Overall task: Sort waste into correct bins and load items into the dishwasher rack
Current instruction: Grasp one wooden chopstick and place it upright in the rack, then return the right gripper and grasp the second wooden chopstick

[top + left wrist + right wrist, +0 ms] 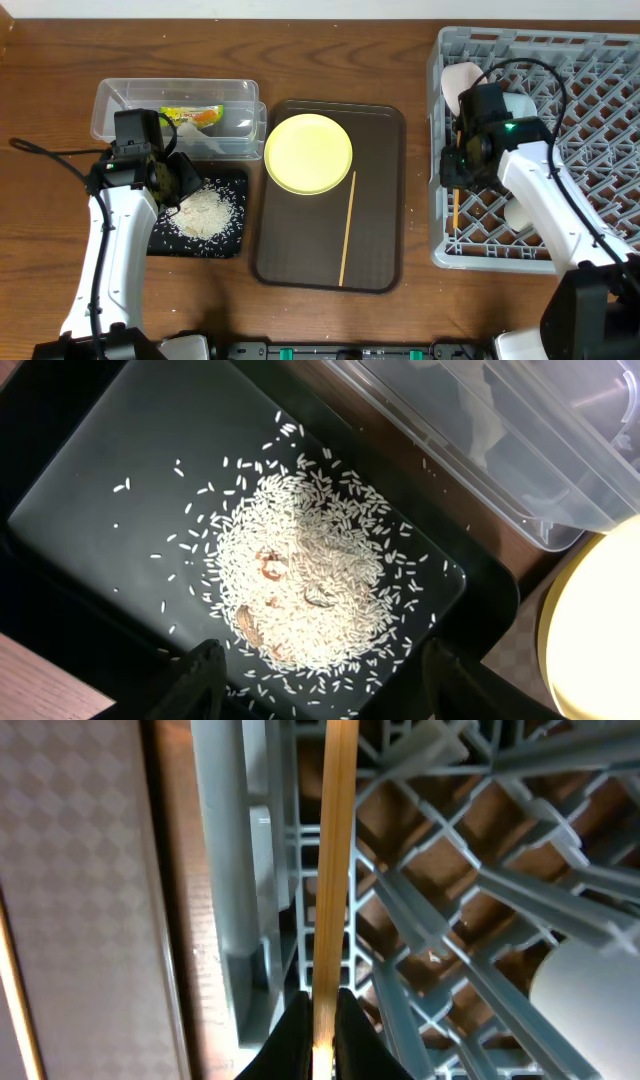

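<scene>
- Wooden table (pixel 330 320): one central tray (pixel 380 200) bears one yellow plate (pixel 308 152), one chopstick (pixel 347 230).
- Right gripper (pixel 320 1005) clamps a second chopstick (pixel 335 840) over the right-edge rack (pixel 600 60).
- Left gripper (pixel 325 665), released, hovers above rice (pixel 310 580) near left edge.

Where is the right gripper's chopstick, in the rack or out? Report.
In, but not released: the chopstick runs over the rack grid, inside its left wall, pinched by the right gripper.

Honestly you won't find any readable text here, and the print on the wrapper (pixel 192 117) in the clear bin (pixel 112 98) is just blur.
</scene>
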You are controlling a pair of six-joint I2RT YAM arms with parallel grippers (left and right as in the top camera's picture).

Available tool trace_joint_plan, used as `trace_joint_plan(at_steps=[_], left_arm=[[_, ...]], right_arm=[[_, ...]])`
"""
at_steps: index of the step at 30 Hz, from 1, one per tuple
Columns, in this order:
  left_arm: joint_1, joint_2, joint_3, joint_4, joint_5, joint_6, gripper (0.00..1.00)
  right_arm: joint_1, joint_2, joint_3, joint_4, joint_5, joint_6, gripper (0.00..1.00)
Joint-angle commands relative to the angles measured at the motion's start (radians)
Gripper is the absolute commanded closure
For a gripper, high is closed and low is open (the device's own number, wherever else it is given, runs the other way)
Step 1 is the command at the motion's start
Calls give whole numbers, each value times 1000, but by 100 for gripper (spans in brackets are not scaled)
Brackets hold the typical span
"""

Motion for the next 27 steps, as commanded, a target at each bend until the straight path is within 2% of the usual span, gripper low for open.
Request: trace_joint_plan(at_steps=[1, 4, 5, 6, 12, 17, 20, 27], left_arm=[[4, -3, 7, -2, -5, -9, 34], [4, -3, 7, -2, -5, -9, 34], [4, -3, 7, -2, -5, -9, 34], [4, -3, 7, -2, -5, -9, 34], [4, -3, 7, -2, -5, -9, 34], [4, -3, 7, -2, -5, -9, 34], [4, -3, 7, -2, -5, -9, 34], [4, -3, 7, -2, -5, -9, 34]], right_arm=[[3, 3, -4, 33, 9, -13, 91], [3, 2, -3, 69, 8, -18, 74], [3, 2, 0, 84, 8, -28, 66], [3, 2, 5, 90, 8, -37, 63], [6, 2, 86, 97, 2, -70, 60], [43, 2, 151, 129, -124, -70, 60], [98, 3, 152, 174, -225, -69, 57], [305, 84, 137, 169, -217, -43, 50]])
